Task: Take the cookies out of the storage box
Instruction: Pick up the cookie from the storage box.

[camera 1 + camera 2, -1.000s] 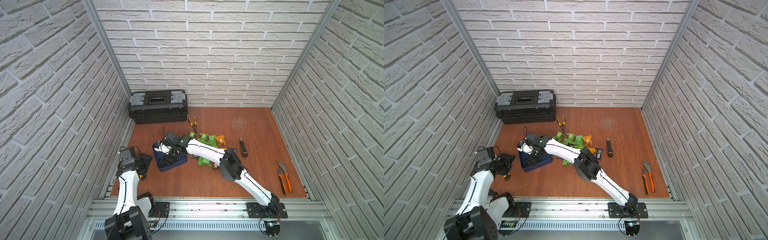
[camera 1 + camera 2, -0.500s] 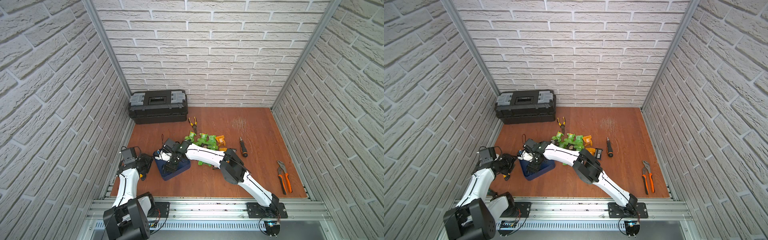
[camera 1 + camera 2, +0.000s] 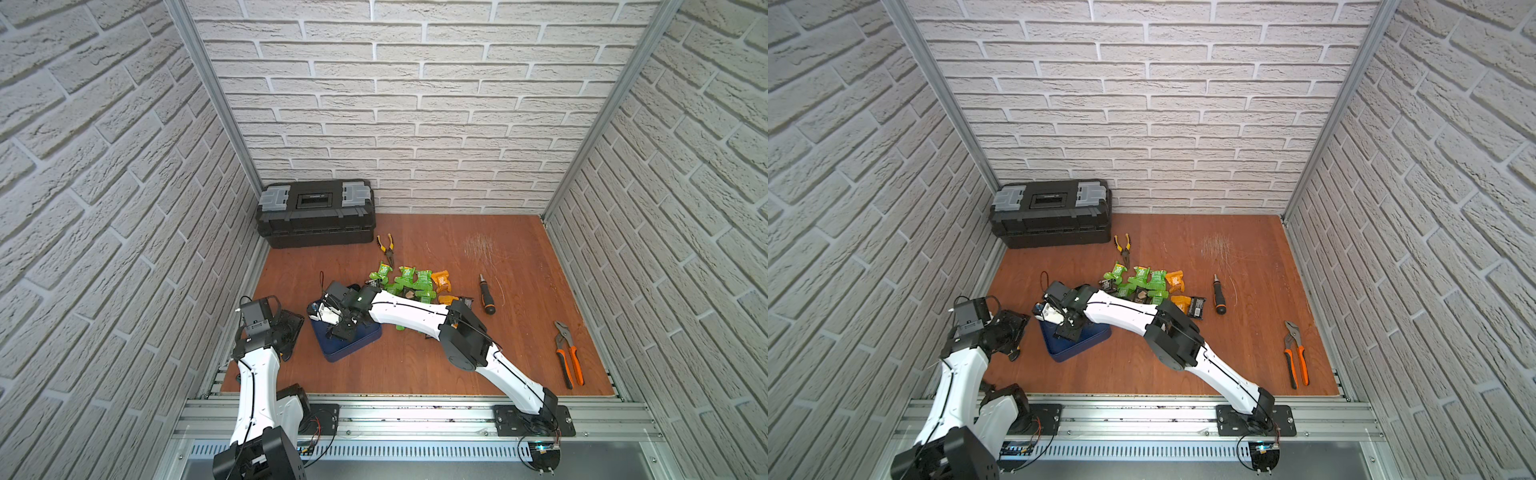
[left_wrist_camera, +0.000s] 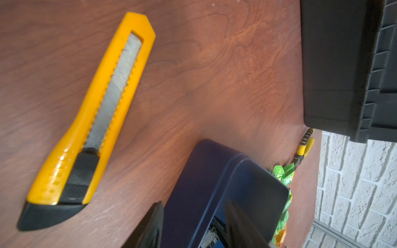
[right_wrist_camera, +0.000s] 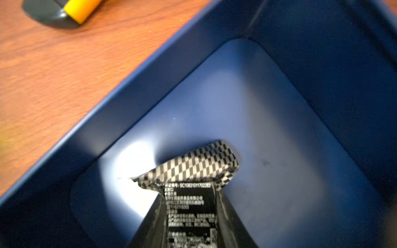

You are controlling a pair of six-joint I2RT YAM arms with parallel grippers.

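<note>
Down inside the box [image 5: 129, 92], which sits toward 8 o'clock on the table [image 3: 415, 365] in both top views, the right gripper [image 5: 190, 199] is clamped on 1 black cookie packet [image 5: 193, 165], its crimped end poking out. I judge the foil light, soft and slippery and the contents crushable, so a gentle pinch across the body suits. Other packets [image 3: 409, 282] lie at the box's 2 o'clock. At its 9 o'clock the left gripper [image 4: 193, 203] holds its jaws apart.

Black plastic toolbox w/ grey latches [image 3: 316, 214] sits at white brick back wall [image 3: 415, 124]; yellow-handled pliers [image 3: 387, 246] just beside. Black-orange screwdriver [image 3: 486, 294] lies near centre, orange-handled pliers [image 3: 568, 359] well apart. Yellow snap-blade utility knife [image 4: 94, 116] lies flat on brown wood tabletop [image 3: 415, 365].
</note>
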